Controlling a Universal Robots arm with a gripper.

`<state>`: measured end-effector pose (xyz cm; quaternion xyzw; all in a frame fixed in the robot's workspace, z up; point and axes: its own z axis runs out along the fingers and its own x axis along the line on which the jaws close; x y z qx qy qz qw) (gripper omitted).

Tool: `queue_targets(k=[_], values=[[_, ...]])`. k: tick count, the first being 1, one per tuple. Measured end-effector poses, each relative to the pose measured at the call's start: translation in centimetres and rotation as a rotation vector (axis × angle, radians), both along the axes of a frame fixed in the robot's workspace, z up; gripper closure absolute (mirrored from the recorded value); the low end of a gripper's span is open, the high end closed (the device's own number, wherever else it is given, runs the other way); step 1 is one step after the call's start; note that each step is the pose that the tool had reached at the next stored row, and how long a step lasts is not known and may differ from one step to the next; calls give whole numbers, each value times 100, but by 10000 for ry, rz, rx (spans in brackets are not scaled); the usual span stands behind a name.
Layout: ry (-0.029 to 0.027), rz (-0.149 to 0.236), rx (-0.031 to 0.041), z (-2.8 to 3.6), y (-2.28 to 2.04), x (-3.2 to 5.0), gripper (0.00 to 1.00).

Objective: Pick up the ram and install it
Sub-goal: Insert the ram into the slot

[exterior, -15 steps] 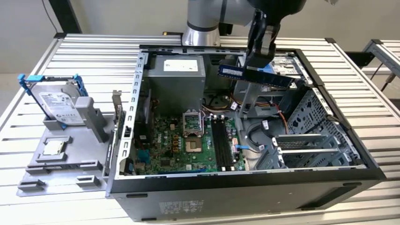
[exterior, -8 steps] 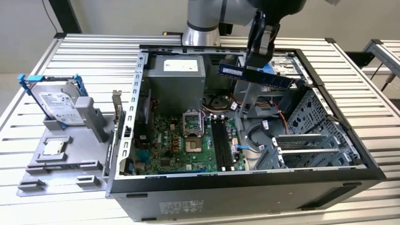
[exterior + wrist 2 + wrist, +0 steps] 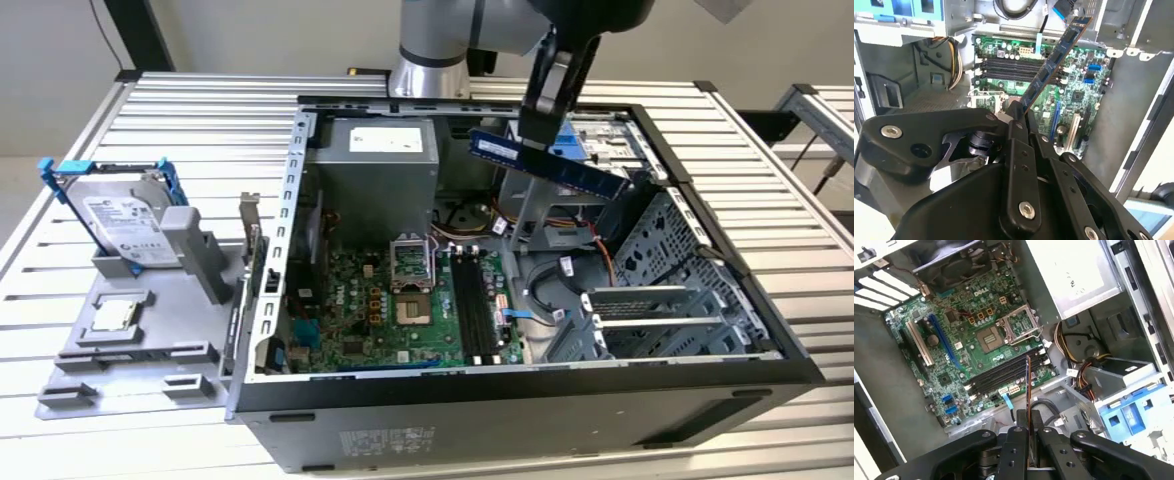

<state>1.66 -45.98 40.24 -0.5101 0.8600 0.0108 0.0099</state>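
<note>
Ram (image 3: pixel 567 168): off the counter, pinched in closed gripper (image 3: pixel 534 125), tilted in air above open case (image 3: pixel 534 425). Black motherboard slots (image 3: pixel 470 295) below, apparently all empty. Pick-up done; seating outstanding.

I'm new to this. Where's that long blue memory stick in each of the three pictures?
Exterior view: the ram hangs tilted in the gripper, above the open case.
Second wrist view: the ram juts from the gripper over the motherboard.
First wrist view: the ram, edge-on, crosses the black slots.
Shared landmark: the black slots.
</note>
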Motion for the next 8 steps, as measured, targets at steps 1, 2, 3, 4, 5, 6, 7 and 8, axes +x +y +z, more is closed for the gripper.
queue_targets(k=[1,2,3,4,5,6,7,8], values=[[1,-170,0,0,0,0,100],[1,-330,0,0,0,0,100],[1,-490,0,0,0,0,100],[1,-651,0,0,0,0,100],[1,-825,0,0,0,0,100],[2,-977,0,0,0,0,100],[2,-1124,0,0,0,0,100],[3,-1275,0,0,0,0,100]])
